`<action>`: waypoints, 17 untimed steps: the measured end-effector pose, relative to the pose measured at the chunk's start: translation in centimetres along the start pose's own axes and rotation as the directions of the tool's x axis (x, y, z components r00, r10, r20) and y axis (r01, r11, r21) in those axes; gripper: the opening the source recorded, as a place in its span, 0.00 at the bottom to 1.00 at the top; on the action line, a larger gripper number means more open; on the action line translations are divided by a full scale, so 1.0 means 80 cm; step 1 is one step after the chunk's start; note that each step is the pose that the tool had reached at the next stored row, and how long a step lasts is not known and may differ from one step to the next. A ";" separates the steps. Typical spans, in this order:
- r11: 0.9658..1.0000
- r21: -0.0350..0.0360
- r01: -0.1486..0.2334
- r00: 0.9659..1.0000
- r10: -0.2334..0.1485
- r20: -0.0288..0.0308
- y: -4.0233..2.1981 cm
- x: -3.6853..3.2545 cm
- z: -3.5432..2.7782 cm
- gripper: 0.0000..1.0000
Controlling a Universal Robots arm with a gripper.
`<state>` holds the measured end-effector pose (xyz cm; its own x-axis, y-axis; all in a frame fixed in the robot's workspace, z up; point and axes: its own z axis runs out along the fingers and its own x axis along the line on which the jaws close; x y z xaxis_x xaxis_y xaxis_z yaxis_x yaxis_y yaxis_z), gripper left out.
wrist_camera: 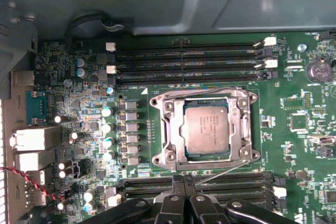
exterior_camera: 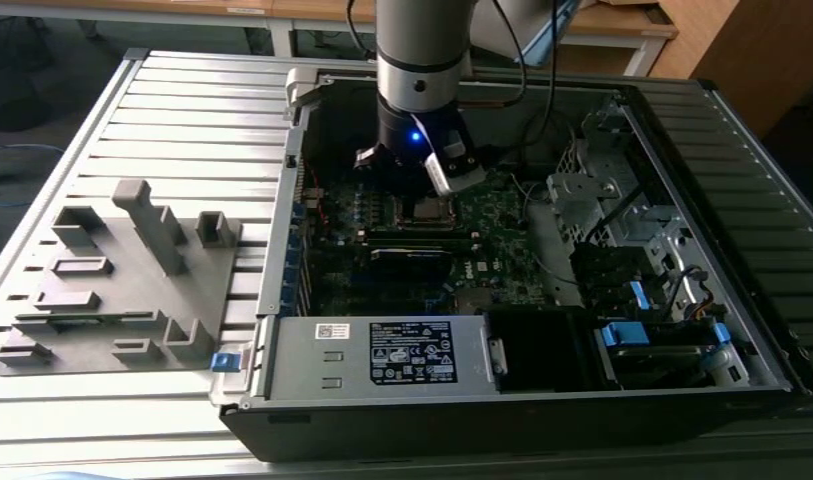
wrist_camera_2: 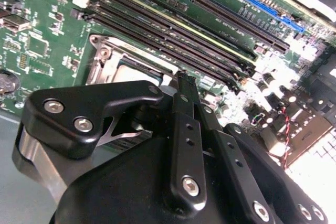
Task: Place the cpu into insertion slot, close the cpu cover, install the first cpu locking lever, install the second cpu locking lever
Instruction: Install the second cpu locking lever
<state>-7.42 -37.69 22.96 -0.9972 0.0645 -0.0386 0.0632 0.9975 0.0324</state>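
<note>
Working near to far in the exterior view: labelled power supply box (exterior_camera: 406,352) sat lower centre, inside the open computer case (exterior_camera: 766,330) on the slatted bench (exterior_camera: 179,100). Grey parts fixture (exterior_camera: 113,270) at frame left, well apart, not in play. Behind the box was the green motherboard (exterior_camera: 493,225). Just above frame centre sat the insertion slot (exterior_camera: 409,212), with the arm (exterior_camera: 420,60) coming down over it from upper centre.

First wrist view: cpu (wrist_camera: 206,128) was seated in the slot, square to it. cpu cover (wrist_camera: 245,129) looked down around the chip; couldn't confirm it was fully flat. One thin locking lever (wrist_camera: 226,171) lay skewed off the socket edge, so it read as unlatched. In both wrist views the hand (wrist_camera: 182,184) was narrow, fingertips (wrist_camera: 176,184) together with nothing visible between them. The tips were just beside the lever's near end; contact wasn't resolvable.

Read it as the lever step, cpu placement done. Doing it well would have meant:
- using the closed tips as a pusher
- bearing on the lever's end, not mid-wire
- going down, then sideways under its hook, slowly
- keeping the tips off the memory slots (wrist_camera: 236,184) just beside the socket

If the cover wasn't flat, lever force would have loaded the chip unevenly.
</note>
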 end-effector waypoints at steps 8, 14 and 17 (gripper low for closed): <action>1.000 0.000 0.000 1.000 0.000 0.000 -0.0011 0.0095 0.0133 0.11; 1.000 0.000 0.000 1.000 0.000 0.000 -0.0016 0.0127 0.0227 0.11; 1.000 0.000 0.000 1.000 0.000 0.000 -0.0018 0.0138 0.0255 0.11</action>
<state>-8.44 -37.70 20.87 -0.9972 0.0645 -0.0386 0.0632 0.9975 0.0325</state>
